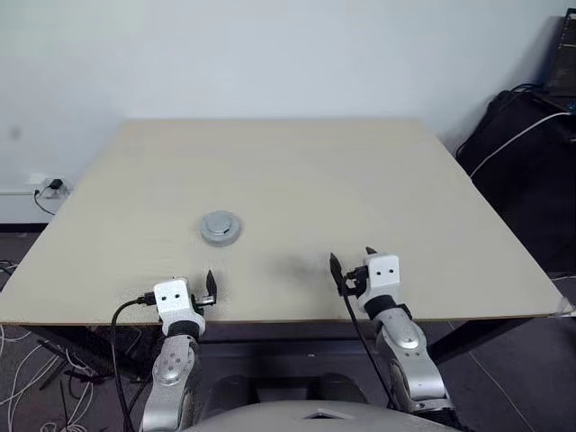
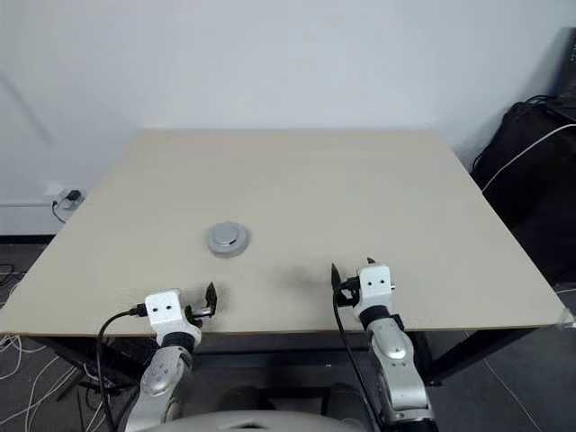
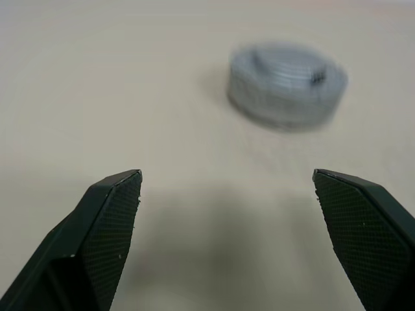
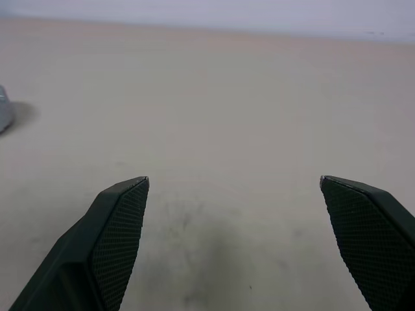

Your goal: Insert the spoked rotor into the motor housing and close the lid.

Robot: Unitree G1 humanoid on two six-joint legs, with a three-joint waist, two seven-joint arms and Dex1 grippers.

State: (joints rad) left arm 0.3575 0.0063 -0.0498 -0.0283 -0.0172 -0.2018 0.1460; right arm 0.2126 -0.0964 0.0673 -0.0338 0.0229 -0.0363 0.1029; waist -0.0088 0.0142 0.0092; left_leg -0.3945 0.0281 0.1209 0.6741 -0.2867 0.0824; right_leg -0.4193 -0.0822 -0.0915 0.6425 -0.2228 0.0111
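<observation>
Closed motor housing on table (image 1: 360,198) (claws apart)

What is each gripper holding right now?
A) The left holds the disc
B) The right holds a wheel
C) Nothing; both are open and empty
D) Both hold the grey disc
C: the left gripper and right gripper stand open and empty, and the closed motor housing sits apart on the table.

Left gripper (image 3: 227,188), right gripper (image 4: 233,188) agape, empty
</observation>
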